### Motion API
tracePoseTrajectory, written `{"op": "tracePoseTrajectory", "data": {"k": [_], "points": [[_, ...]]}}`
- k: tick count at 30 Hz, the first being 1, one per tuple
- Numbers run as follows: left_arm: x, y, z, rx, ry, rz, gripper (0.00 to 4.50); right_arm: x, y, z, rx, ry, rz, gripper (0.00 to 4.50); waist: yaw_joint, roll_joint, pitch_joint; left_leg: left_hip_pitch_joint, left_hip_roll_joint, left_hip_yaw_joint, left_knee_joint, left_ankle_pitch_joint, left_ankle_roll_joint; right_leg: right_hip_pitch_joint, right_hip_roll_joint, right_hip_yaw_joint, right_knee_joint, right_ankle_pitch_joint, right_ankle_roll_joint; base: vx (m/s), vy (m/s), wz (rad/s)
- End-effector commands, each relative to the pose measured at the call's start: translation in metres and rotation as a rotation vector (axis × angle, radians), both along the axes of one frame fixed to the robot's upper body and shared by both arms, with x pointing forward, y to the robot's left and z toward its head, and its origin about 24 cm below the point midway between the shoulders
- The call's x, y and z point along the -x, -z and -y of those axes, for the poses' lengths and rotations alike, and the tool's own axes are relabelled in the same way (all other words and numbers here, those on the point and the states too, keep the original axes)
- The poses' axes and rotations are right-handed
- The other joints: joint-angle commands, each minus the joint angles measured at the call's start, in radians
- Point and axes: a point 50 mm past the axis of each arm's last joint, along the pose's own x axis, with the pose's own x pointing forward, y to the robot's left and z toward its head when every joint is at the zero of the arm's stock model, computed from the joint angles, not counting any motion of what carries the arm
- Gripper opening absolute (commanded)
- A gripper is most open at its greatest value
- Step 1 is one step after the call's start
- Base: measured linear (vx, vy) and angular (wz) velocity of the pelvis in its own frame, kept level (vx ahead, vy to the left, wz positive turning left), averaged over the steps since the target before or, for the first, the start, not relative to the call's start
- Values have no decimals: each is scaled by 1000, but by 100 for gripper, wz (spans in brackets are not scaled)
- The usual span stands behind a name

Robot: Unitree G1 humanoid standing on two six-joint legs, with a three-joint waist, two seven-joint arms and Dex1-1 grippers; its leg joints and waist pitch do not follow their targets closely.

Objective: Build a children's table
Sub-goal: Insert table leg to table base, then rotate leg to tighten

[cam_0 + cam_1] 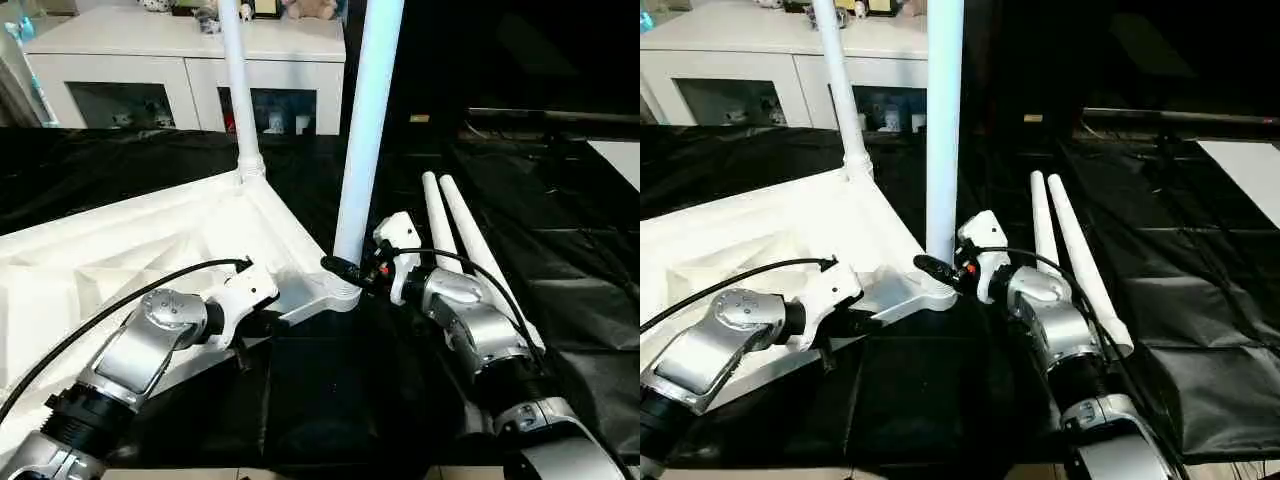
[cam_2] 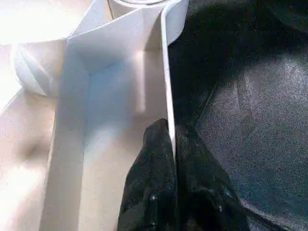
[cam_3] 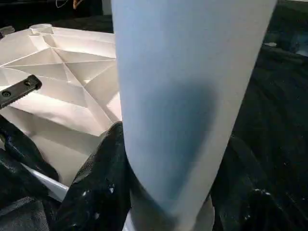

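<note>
Tabletop [image 1: 120, 260] lies upside down on the black sheet [image 1: 560, 290], ribbed underside up, so the corner sockets face upward to take the legs. At its near edge the left gripper [image 2: 171, 159] has its two black fingers pressed together on the thin raised rim [image 2: 166, 96], a hold that looks meant to steady the slab while a leg is worked in. Farther back, one leg [image 1: 240, 90] already stands in the far corner socket. A second leg [image 1: 365, 130] stands upright at the near corner socket [image 1: 335, 290], and the right gripper [image 3: 168, 192] clasps its base, a finger on each side (probably seating or twisting it home). Two spare legs [image 1: 465, 240] lie side by side on the sheet beyond the right arm. A white cabinet [image 1: 180, 70] with glass doors stands behind.
</note>
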Motion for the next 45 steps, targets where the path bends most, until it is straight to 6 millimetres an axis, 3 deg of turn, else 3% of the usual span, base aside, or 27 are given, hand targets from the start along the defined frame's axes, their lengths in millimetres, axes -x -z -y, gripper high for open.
{"op": "tracePoseTrajectory", "data": {"k": [1,11,21,26,28,32,33,34,35,36,37,39,40,41,45], "points": [[2,4,4,-66,76,-28,0,22,49,6,141,-10,-196,186,-4,13,-22,24,65,-36,-91,-445,-65,-13,-85,49,-112,-372,-153,0,0,0],[-4,2,2,-71,74,-30,0,23,49,7,153,-12,-188,186,-6,15,-23,23,66,-34,-95,-423,-65,-8,-82,47,-110,-308,-169,0,0,0],[-1,3,3,-56,79,-43,0,21,50,8,169,-12,-186,186,-6,13,-21,24,66,-35,-97,-442,-66,-12,-86,49,-116,-363,-157,0,0,0],[-2,3,17,8,-9,-57,0,10,58,7,192,237,-219,186,-12,12,-16,22,65,-38,-100,-454,-81,-15,-89,48,-117,-413,-161,0,0,0],[-4,4,27,20,-69,-57,0,5,63,0,178,371,-256,186,-21,10,-13,23,64,-48,-105,-514,-98,-17,-94,45,-126,-523,-126,0,0,0],[-2,5,42,15,-106,-66,0,3,66,-16,182,474,-291,186,-34,13,-14,24,64,-52,-112,-550,-105,-20,-89,42,-129,-509,-115,0,0,0],[-1,6,46,15,-108,-67,0,2,66,-19,185,492,-293,186,-38,11,-11,29,62,-52,-110,-582,-105,-28,-88,43,-133,-526,-110,0,0,0],[-1,6,52,12,-118,-64,0,1,65,-25,181,507,-301,186,-40,6,-11,30,60,-55,-109,-598,-101,-28,-90,43,-136,-553,-101,0,0,0],[-1,7,55,10,-123,-63,0,1,65,-28,178,517,-306,186,-39,10,-10,33,59,-56,-109,-616,-101,-32,-91,43,-141,-580,-89,0,0,0],[-1,7,63,7,-137,-61,0,0,64,-35,167,548,-324,186,-41,1,-11,35,59,-57,-109,-626,-98,-34,-91,44,-141,-588,-82,0,0,0],[-1,7,65,8,-139,-61,0,0,64,-37,165,553,-329,186,-39,4,-11,36,59,-59,-110,-631,-99,-35,-91,43,-142,-590,-78,0,0,0],[0,4,79,16,-145,-60,0,0,64,-46,166,577,-352,186,-40,-1,-12,38,58,-60,-110,-643,-98,-36,-91,41,-145,-589,-70,0,0,0],[0,4,83,18,-144,-59,0,0,64,-48,173,576,-351,186,-39,3,-12,36,58,-61,-113,-650,-101,-35,-88,39,-144,-570,-69,0,0,0],[0,3,86,24,-143,-59,0,0,64,-49,176,576,-351,186,-41,-2,-14,31,58,-63,-116,-648,-102,-29,-87,36,-142,-543,-68,0,0,0],[2,2,91,34,-149,-65,0,0,65,-49,180,590,-365,186,-39,0,-14,36,56,-59,-117,-665,-98,-35,-84,38,-148,-516,-66,0,0,0]]}}
